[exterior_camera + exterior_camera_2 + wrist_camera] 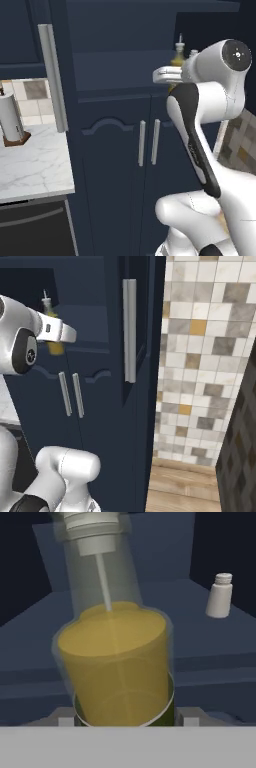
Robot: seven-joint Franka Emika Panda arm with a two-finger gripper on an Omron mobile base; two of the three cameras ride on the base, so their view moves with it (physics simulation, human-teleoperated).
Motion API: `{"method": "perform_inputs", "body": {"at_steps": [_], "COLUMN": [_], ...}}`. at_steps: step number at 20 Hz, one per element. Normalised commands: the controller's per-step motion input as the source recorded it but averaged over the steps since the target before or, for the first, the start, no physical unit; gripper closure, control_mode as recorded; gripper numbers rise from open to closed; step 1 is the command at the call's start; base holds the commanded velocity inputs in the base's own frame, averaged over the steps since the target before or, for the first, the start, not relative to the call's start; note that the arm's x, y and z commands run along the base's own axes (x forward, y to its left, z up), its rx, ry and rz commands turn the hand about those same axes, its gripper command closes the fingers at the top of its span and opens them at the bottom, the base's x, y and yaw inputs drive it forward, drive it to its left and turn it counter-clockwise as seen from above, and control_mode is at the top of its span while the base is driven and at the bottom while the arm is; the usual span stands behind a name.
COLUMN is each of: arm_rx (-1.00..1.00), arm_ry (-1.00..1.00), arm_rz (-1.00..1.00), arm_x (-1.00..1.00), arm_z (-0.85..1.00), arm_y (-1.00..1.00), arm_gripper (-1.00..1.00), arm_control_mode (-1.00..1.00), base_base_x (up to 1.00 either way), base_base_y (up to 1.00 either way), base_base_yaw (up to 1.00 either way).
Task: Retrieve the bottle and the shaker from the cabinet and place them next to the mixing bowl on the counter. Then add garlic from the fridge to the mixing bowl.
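Observation:
The bottle (117,657), slim with olive-yellow liquid and a thin spout, leans between my fingertips in the hand view. My gripper (125,718) is shut on its lower body. From the left base view the bottle (178,56) pokes up behind my white hand in front of the open navy cabinet. From the right base view its yellow body (55,348) shows below the hand. The pale shaker (220,595) stands upright on the cabinet shelf, to the right of and behind the bottle. The marble counter (30,165) lies at the left. The mixing bowl, garlic and fridge are out of view.
The upper cabinet's open door with a long grey handle (52,75) juts out left of the hand. Closed lower cabinet doors (120,165) are below. A white paper-towel roll (10,117) stands on the counter. A tiled wall (200,366) rises at the right.

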Motion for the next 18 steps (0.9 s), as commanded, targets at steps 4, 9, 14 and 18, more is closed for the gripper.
{"method": "perform_inputs", "body": {"at_steps": [4,9,14,18], "arm_rx": [0.02,0.03,0.01,0.00], "arm_ry": [0.00,0.01,0.11,0.09], "arm_rz": [0.00,0.00,0.00,0.00], "arm_x": [-1.00,-1.00,-0.82,-0.46], "arm_z": [0.28,0.11,0.00,-0.01], "arm_y": [0.01,0.01,0.05,0.04], "arm_gripper": [1.00,1.00,1.00,1.00], "arm_control_mode": [-1.00,-1.00,-1.00,-1.00], "base_base_x": [0.00,0.00,0.00,0.00], "base_base_y": [0.00,0.00,0.00,0.00], "base_base_yaw": [0.00,0.00,0.00,0.00]}}
